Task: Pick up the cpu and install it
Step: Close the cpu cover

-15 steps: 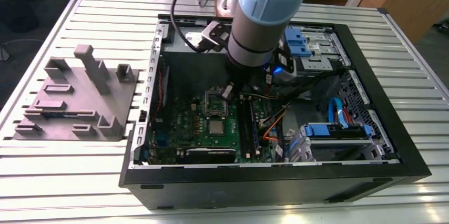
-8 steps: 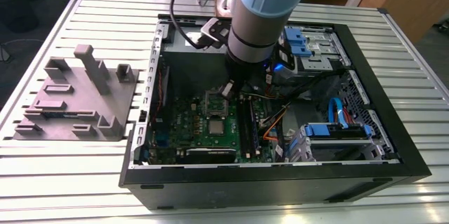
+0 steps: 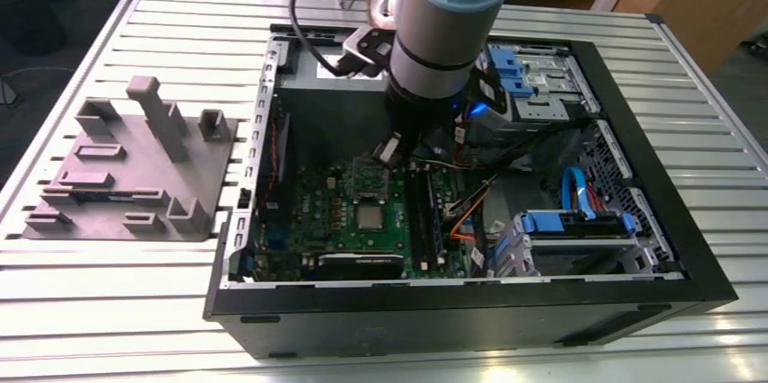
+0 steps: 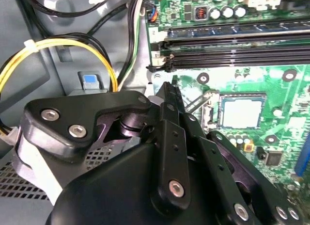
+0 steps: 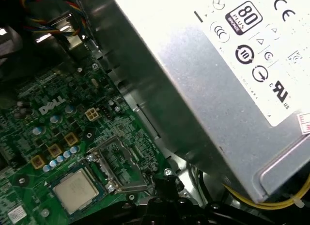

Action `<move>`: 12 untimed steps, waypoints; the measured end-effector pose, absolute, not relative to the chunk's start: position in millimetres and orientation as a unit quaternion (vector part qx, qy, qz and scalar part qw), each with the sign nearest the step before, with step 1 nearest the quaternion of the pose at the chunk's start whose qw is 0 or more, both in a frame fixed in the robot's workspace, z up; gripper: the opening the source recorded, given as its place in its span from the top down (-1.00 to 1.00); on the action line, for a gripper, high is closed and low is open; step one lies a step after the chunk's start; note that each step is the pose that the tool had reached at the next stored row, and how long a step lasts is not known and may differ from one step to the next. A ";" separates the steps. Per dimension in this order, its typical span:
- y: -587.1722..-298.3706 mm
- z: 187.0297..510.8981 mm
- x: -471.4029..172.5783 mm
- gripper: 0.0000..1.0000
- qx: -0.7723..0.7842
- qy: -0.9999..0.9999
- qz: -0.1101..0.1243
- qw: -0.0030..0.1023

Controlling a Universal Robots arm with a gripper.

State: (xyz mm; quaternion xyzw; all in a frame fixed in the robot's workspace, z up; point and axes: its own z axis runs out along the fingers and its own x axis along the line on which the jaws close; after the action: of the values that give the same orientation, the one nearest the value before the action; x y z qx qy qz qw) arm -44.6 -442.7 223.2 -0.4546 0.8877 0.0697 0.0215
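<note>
The cpu (image 3: 370, 215), a small silvery square, lies flat in its socket on the green motherboard (image 3: 330, 221) inside the open computer case. Both wrist views show the cpu (image 4: 240, 111) (image 5: 76, 188) lying free with nothing touching it. The shiny socket frame (image 5: 118, 162) stands flipped up beside it, and a thin metal lever (image 4: 193, 104) sticks out by the socket. My gripper (image 3: 390, 151) hangs above the board, just off the socket's edge towards the grey power supply. The gripper (image 4: 167, 89) looks shut, its fingers meeting in one tip with nothing between them.
The big grey power supply (image 5: 232, 65) with a white label stands close by the gripper. Yellow and black cables (image 4: 58, 45) run along the case wall. Black memory slots (image 4: 232, 40) lie past the socket. On the exterior view's left a grey fixture block (image 3: 126, 172) sits on the slatted table.
</note>
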 end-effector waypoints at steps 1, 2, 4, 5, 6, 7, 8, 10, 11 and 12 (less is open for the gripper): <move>-442.7 223.9 -44.7 0.80 -0.455 0.888 0.067 0.020; -442.7 224.3 -44.8 0.80 -0.455 0.888 0.063 0.018; -442.7 225.2 -45.1 0.80 -0.456 0.888 0.059 0.016; -442.8 225.8 -45.4 0.80 -0.456 0.888 0.058 0.016; -442.8 226.3 -45.9 0.80 -0.456 0.888 0.058 0.016; -442.7 226.9 -46.3 0.80 -0.456 0.888 0.058 0.016; -442.7 227.7 -46.5 0.80 -0.457 0.888 0.058 0.016; -442.7 229.6 -47.1 0.80 -0.457 0.887 0.058 0.016; -442.7 230.7 -47.4 0.80 -0.457 0.887 0.058 0.016; -442.7 231.6 -47.8 0.80 -0.458 0.887 0.058 0.015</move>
State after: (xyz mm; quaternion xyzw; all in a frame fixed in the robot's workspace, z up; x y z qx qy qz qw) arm -47.8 -442.7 231.6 -0.4576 0.8871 0.0582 0.0155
